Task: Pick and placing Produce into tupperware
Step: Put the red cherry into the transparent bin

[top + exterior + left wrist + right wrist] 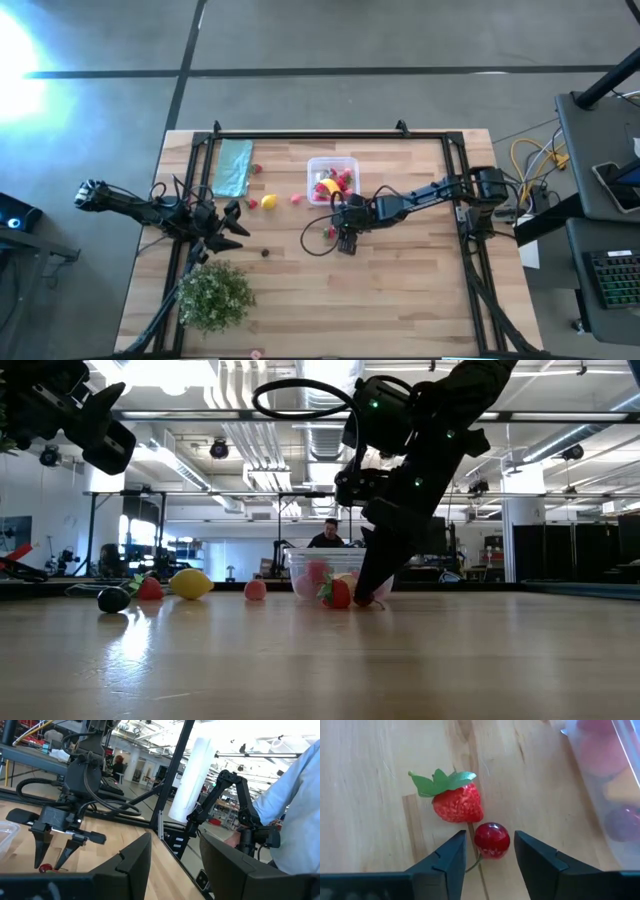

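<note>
The right gripper [489,854] is straddling a red cherry [492,840] just near of the tupperware [331,180], fingers apart, probably closing to lift it in.

A wooden table [400,290] fills the middle of the high view, edged by a black metal frame [330,134]. A flat teal cloth [233,167] lies toward ten o'clock of the table's centre, just inside the far rail. A green leafy bush [214,295] stands near eight o'clock, close to the near edge. Past the table at three o'clock, yellow cables [533,158] coil beside a grey desk [600,150] with a keyboard [612,278]. In the low view, a person [327,535] sits far behind the table.
</note>
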Controlling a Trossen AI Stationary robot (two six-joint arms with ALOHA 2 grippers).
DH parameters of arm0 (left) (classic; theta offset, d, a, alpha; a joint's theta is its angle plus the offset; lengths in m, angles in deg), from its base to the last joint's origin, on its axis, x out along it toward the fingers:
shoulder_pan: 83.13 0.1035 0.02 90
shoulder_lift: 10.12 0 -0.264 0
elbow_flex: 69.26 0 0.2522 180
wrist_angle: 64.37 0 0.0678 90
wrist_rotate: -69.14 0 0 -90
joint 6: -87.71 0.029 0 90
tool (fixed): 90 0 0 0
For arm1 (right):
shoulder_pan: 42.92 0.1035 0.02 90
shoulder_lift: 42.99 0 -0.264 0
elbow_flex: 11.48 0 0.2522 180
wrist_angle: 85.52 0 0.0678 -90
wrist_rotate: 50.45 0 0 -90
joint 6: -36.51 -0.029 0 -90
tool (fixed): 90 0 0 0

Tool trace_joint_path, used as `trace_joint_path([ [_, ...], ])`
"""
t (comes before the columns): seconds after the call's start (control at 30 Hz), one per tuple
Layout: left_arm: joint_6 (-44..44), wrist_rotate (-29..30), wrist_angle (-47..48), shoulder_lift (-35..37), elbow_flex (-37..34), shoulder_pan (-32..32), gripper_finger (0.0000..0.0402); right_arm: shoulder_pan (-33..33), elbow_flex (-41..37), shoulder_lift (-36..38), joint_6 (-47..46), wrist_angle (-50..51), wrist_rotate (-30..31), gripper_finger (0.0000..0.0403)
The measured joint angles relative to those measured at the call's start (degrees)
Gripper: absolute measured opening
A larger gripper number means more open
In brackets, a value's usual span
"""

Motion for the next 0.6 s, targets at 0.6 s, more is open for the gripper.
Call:
trace_joint_path([
  [0.6,0.0,-0.1,0.0,0.0,0.0,0.0,0.0155,0.0,-0.9,0.0,-3.5,0.1,0.1,0.0103],
])
